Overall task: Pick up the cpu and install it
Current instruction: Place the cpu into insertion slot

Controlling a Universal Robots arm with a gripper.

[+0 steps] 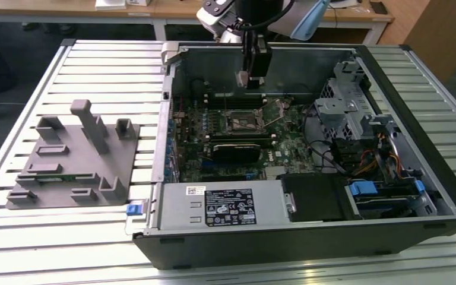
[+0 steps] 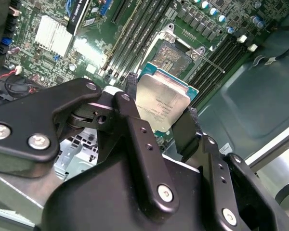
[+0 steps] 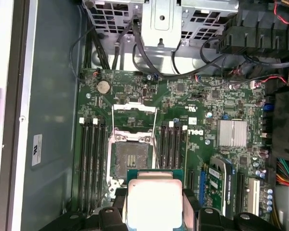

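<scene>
Scanning from the exterior view's left: the grey fixture sits on the slatted worktop, just beside the open computer case. Further right, your pincer hangs inside the case over the motherboard, near the open socket. The pincer is clamped on the cpu, with fingers bearing on two opposite edges. In the second wrist view the pale metal top faces the camera and the socket lies beyond it. The cpu is held aloft, not seated.

Judgement: it is light and rigid, with a slick lid and a delicate underside. You want an edge grip only, kept level. A tilted or forced fit would likely harm the socket contacts.
</scene>
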